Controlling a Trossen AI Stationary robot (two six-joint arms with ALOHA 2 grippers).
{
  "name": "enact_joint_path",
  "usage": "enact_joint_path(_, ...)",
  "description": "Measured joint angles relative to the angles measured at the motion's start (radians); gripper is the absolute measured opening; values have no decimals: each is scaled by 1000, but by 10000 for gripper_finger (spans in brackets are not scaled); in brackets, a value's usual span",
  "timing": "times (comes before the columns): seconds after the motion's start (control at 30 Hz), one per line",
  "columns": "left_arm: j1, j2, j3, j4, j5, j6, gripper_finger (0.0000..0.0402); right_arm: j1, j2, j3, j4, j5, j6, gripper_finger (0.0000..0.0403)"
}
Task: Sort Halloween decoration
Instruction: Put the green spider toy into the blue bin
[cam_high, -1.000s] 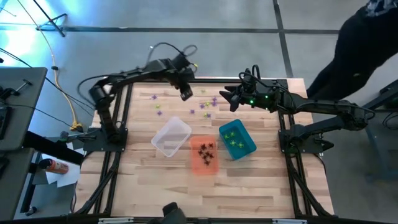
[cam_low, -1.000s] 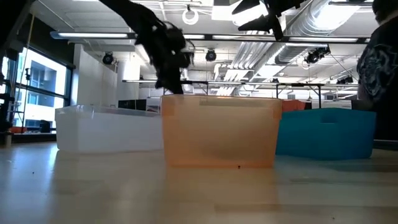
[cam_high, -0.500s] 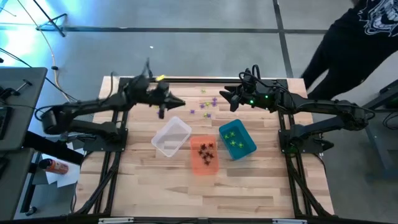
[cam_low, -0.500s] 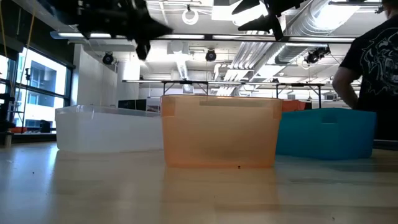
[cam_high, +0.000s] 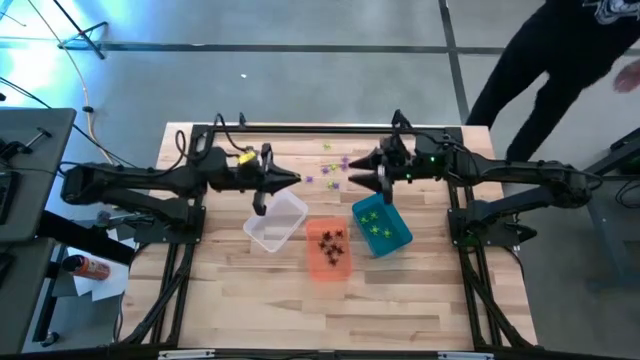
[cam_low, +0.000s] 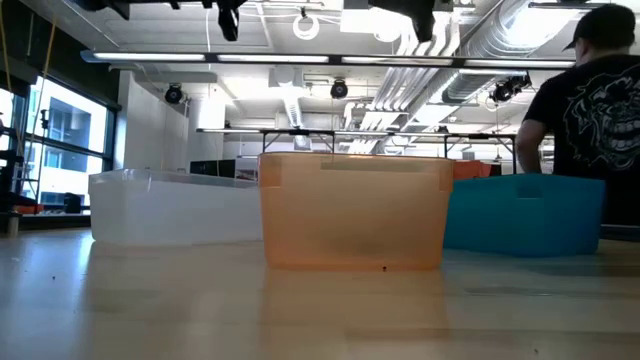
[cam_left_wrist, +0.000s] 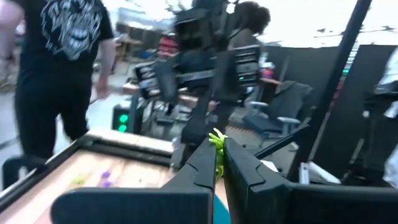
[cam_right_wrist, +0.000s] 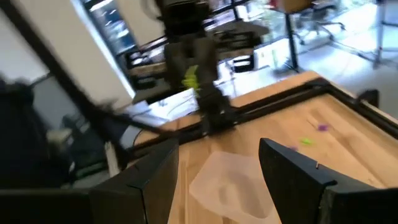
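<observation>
Lifting up from low over the far middle of the table, the left arm has stretched out level across the table since a second ago, while the right arm has barely shifted, just dipping its fingers toward the middle. From above, the left gripper (cam_high: 290, 179) hangs over the far end of the clear bin (cam_high: 275, 222), the right gripper (cam_high: 362, 172) faces it above the teal bin (cam_high: 381, 224), and the orange bin (cam_high: 328, 250) sits between; loose purple and green trinkets (cam_high: 327, 178) lie on the wood between the two grippers, black ones in the orange bin, green ones in the teal. At table height, only the three bins stand in a row, both arms high at the top edge, and a person in a black shirt is behind the table. Left wrist camera: the jaws are pinched tight on a bright green trinket (cam_left_wrist: 217, 144), its spikes poking out above the fingertips. Right wrist camera: the jaws stand wide with nothing between them, the clear bin below, and that green trinket shows in the opposite gripper. So it's the carry step — green belongs with the greens, so the next move looks like a reach on across to the teal bin, and a release above it.
</observation>
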Motion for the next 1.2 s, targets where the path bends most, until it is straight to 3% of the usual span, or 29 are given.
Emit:
enact_joint_path(0.2,-68,24,1,-29,-117,-50,0,14,0,0,3,-7,-89,220)
enact_joint_path(0.4,-97,53,1,-26,-121,-58,0,11,0,0,10,-5,-48,220)
enact_joint_path(0.53,-102,132,76,-132,-113,-117,0,11,-1,0,151,-5,45,220)
enact_joint_path(0.77,-92,490,424,-332,15,44,0,-12,-49,0,305,10,77,220)
enact_joint_path(0.97,-92,832,720,-491,16,190,0,-28,-114,0,303,15,86,220)
enact_joint_path(1.2,-73,1111,924,-552,15,210,0,-28,-133,0,287,76,59,220)
